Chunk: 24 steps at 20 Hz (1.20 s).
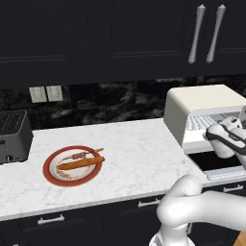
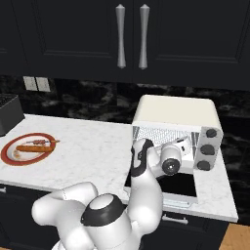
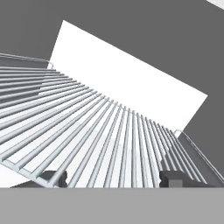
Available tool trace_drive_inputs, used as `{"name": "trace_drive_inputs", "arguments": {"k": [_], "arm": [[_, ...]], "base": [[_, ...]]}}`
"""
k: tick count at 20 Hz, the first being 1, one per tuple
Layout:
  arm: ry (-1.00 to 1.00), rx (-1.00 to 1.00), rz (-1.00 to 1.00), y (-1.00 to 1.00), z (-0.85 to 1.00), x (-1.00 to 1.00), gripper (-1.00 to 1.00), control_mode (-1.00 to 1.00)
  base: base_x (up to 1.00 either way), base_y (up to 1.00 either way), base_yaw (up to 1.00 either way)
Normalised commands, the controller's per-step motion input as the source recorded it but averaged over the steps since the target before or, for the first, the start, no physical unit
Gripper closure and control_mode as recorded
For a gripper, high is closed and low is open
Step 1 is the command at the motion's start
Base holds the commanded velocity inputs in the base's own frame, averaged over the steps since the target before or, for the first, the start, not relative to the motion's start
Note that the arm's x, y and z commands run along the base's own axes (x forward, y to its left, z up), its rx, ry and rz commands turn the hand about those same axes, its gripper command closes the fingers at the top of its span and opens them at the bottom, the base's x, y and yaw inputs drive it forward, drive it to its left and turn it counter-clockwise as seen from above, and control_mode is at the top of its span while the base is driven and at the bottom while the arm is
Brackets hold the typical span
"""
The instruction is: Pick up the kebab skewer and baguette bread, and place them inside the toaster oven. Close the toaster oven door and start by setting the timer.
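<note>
Wire rack (image 3: 100, 131) of toaster oven (image 2: 175, 117) just before hand (image 3: 114, 178).

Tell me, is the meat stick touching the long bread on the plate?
Cannot tell. In the left base view the kebab skewer lies right alongside the baguette bread on the red-rimmed plate, too small to show contact or a gap.

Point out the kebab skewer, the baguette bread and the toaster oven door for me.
kebab skewer (image 1: 85, 154), left base view, meat chunks.
baguette bread (image 1: 79, 163), left base view, loaf's middle.
toaster oven door (image 2: 183, 186), right base view, dark glass panel, folded down.
</note>
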Motion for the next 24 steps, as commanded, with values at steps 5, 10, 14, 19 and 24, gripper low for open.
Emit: {"name": "trace_drive_inputs", "arguments": {"k": [5,10,14,19,24], "arm": [[0.00,0.00,0.00,0.00,0.00,-0.06,1.00,-1.00],[0.00,0.00,0.00,0.00,0.00,-0.39,1.00,-1.00],[0.00,0.00,0.00,0.00,0.00,-0.66,1.00,-1.00],[0.01,0.01,0.00,0.00,0.00,-0.74,1.00,-1.00],[0.05,0.01,0.00,-0.06,0.00,-0.73,1.00,-1.00]], "base": [[0.00,0.00,0.00],[0.00,0.00,0.00],[0.00,0.00,0.00],[0.00,0.00,0.00],[0.00,0.00,0.00]]}}
